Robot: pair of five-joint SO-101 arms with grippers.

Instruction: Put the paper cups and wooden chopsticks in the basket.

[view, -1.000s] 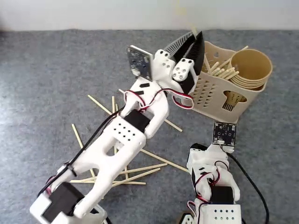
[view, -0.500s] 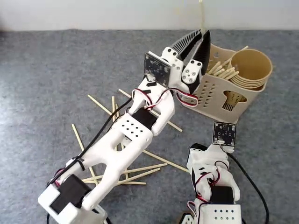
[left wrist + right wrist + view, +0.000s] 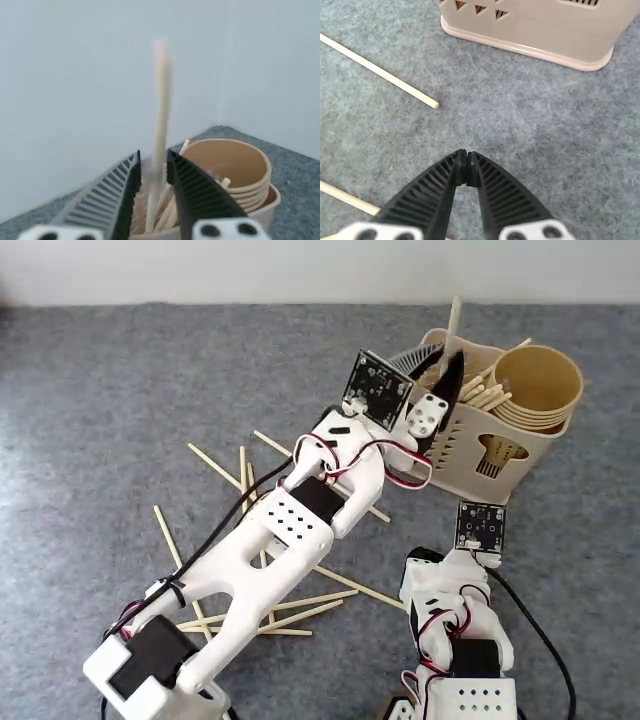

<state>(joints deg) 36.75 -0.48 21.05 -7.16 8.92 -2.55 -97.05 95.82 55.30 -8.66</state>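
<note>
The upright chopstick (image 3: 160,100) in the left wrist view was smeared by blur, and its edges were soft. Its lower end was lost among the sticks inside the basket (image 3: 265,215), which the frame's edge cut off. In the high view the left arm (image 3: 280,540) lay across the loose chopsticks (image 3: 325,598) at the basket's 7 o'clock, hiding their middles. In the right wrist view, the frame cropped the basket's wall and a carpet stick (image 3: 380,72).
</note>
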